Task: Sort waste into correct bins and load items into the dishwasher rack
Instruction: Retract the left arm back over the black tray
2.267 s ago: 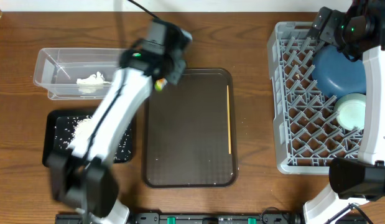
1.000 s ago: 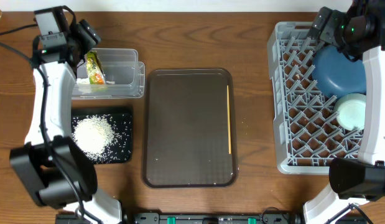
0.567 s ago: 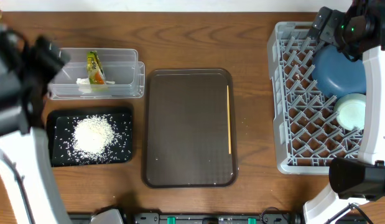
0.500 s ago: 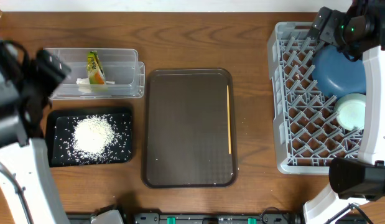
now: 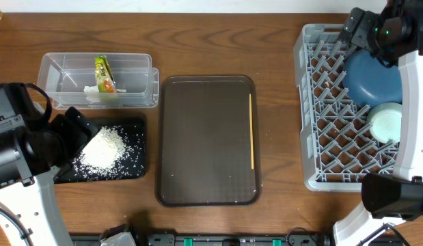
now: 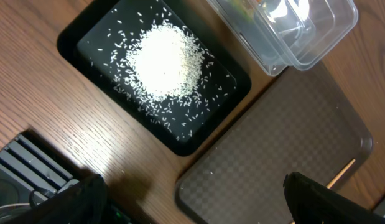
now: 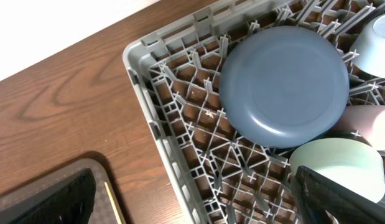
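The yellow-green wrapper [image 5: 104, 74] and the white tissue [image 5: 93, 92] lie in the clear tub [image 5: 57, 72]. A heap of rice grains [image 5: 102, 147] fills the black tray [image 5: 139, 126]. My left gripper [image 6: 192, 185] hangs open and empty, high above the black tray's [image 6: 180, 146] near corner and the rice [image 6: 164, 59]. The thin wooden stick [image 5: 251, 130] lies on the brown serving tray [image 5: 208, 140]. In the grey rack [image 5: 314, 116] stand the dark-blue dish [image 5: 372, 75] and the mint bowl [image 5: 387, 121]. My right gripper [image 7: 193, 180] is open over the rack's [image 7: 155, 112] left edge.
The right wrist view also shows a light-blue bowl [image 7: 375, 37] and a pink cup [image 7: 366, 124] in the rack beside the dish [image 7: 282, 84]. The left arm [image 5: 20, 147] covers the table's front left. Bare wood separates the serving tray from the rack.
The left arm has swung away from the clear tub toward the front left, leaving the wrapper in the tub, and its jaws have widened. The right arm has not moved.
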Controlling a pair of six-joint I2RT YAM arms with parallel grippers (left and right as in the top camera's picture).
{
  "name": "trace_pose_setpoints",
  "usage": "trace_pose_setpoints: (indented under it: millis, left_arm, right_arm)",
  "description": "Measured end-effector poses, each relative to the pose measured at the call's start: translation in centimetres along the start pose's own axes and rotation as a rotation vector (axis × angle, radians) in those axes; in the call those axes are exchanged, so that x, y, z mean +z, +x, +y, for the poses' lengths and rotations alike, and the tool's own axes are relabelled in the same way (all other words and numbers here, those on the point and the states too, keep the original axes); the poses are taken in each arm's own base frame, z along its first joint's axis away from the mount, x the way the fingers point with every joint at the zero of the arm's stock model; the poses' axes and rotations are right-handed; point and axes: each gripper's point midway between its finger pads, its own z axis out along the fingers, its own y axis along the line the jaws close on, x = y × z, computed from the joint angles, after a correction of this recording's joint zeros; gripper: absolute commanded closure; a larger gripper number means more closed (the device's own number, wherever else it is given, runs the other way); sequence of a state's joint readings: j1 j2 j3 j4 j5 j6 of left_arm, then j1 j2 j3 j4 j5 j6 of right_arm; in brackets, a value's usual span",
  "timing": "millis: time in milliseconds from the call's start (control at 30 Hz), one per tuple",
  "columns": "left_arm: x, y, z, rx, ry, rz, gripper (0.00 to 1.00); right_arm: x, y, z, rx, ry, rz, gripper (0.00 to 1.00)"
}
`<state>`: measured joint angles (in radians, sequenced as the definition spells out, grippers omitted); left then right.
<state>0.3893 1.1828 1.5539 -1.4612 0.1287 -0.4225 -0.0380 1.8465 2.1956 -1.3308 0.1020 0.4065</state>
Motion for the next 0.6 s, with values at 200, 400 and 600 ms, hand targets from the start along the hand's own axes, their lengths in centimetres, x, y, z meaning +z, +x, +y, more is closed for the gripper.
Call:
trace_pose_setpoints:
  millis: [200, 400, 600]
  left_arm:
    - [0.0, 0.0, 0.0, 0.0, 0.003, 0.0, 0.06]
    - [-0.1, -1.4, 0.9, 0.001, -0.06, -0.066, 0.06]
    - [0.0, -1.8, 1.6, 0.0, -0.103, -0.082, 0.06]
  right_arm:
    - [0.0, 0.0, 0.0, 0.0, 0.0, 0.0, 0.01]
    - [0.0, 0.0, 0.0, 0.0, 0.0, 0.0, 0.01]
    - [0.0, 0.0, 0.0, 0.0, -0.001, -0.001, 0.01]
